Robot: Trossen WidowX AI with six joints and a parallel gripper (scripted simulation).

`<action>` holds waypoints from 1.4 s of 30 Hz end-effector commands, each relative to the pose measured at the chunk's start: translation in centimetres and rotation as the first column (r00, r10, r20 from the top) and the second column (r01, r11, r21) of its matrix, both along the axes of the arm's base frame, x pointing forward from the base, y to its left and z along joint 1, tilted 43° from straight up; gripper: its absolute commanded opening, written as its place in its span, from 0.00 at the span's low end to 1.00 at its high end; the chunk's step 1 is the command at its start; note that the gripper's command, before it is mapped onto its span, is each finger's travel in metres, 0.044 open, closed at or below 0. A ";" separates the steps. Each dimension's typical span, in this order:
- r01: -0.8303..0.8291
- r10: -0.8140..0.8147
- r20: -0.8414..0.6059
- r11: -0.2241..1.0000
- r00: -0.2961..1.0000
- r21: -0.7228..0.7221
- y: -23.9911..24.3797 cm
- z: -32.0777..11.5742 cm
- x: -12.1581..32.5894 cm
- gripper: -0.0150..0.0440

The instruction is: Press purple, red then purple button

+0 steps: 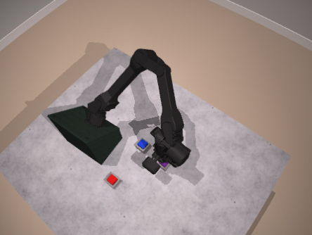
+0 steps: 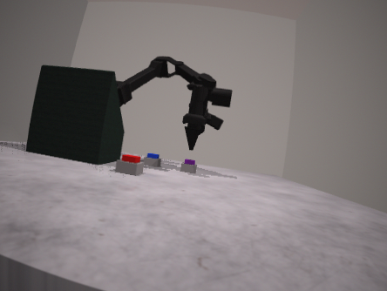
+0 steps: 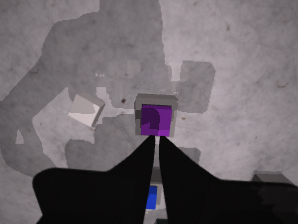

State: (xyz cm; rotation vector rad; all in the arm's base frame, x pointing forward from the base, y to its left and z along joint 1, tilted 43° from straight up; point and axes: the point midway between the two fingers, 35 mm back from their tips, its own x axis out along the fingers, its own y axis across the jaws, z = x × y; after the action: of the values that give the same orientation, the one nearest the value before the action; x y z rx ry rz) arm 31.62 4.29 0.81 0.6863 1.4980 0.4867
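The purple button (image 1: 164,164) (image 2: 189,161) (image 3: 162,120) sits raised in its grey housing. My gripper (image 2: 191,149) (image 3: 156,140) is shut and holds nothing. Its tips hang a short way above the purple button, with a visible gap in the exterior view; in the wrist view they show at the button's lower edge. In the top view the arm partly covers the purple button and hides the fingertips. The red button (image 1: 112,179) (image 2: 131,159) stands raised in its grey housing, away from the gripper, towards the front left in the top view.
A blue button (image 1: 142,143) (image 2: 152,155) (image 3: 151,198) stands near the purple one, towards the arm's base. A pale block (image 3: 85,110) lies left of the purple button in the wrist view. A large dark green block (image 1: 82,128) (image 2: 65,118) stands by the arm's base.
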 end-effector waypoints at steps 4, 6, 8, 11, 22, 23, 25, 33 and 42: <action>0.004 -0.004 0.013 1.000 1.000 -0.007 -3.7 4.1 -0.1 0.29; 0.004 -0.004 0.013 1.000 1.000 -0.007 -3.7 4.1 -0.1 0.29; 0.005 -0.004 0.013 1.000 1.000 -0.009 -4.0 3.9 -0.2 0.29; 0.013 -0.013 0.012 0.999 1.000 -0.035 -7.6 1.1 -1.8 0.29; 0.006 -0.006 0.005 1.000 1.000 -0.026 -16.7 -8.1 -13.5 0.29; 0.004 -0.004 0.006 1.000 1.000 -0.020 -16.8 -8.5 -14.2 0.29; 0.004 -0.004 0.007 1.000 1.000 -0.017 -16.9 -8.7 -14.5 0.29; 0.004 -0.004 0.008 1.000 1.000 -0.016 -13.7 -12.3 -14.2 0.29; 0.004 -0.004 0.008 1.000 1.000 -0.015 -12.6 -13.4 -14.2 0.29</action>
State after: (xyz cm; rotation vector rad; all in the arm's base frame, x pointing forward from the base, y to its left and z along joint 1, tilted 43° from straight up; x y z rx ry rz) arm 17.32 -8.64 -12.20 0.6703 1.4944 0.4755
